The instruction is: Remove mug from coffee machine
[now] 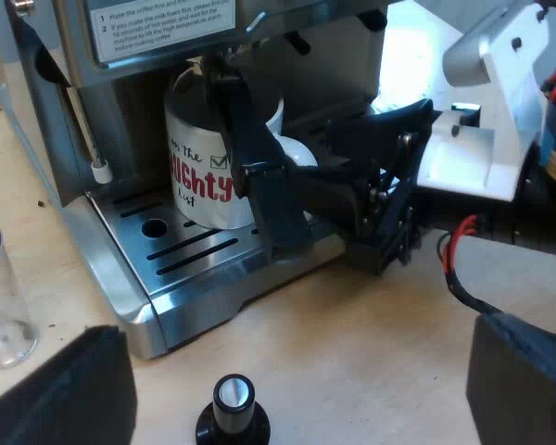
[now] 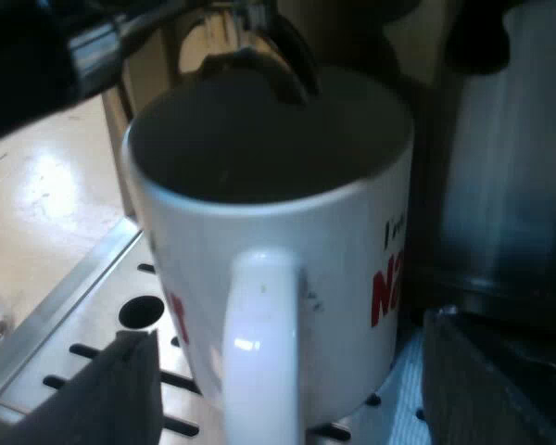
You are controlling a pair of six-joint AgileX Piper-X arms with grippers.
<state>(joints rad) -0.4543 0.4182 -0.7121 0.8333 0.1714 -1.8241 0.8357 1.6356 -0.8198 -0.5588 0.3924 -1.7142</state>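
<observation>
A white mug (image 1: 199, 176) with red and black lettering stands on the slotted drip tray (image 1: 185, 246) of the espresso machine (image 1: 167, 37), under the spouts. Its dark inside (image 2: 259, 139) shows no visible liquid. My right gripper (image 2: 287, 371) is open, with one finger (image 2: 120, 394) on each side of the mug's white handle (image 2: 259, 334), not pressing on it. From the left wrist, the right gripper (image 1: 306, 158) reaches in at the mug's handle side. My left gripper (image 1: 296, 371) hangs open above the table, short of the machine, with nothing between its fingers.
A tamper with a black knob (image 1: 232, 408) stands on the wooden table under my left gripper. A measuring glass (image 1: 0, 306) stands beside the drip tray. The steam wand (image 1: 97, 167) hangs near the mug. The metal holder (image 2: 120, 42) sits locked in just above the mug's rim.
</observation>
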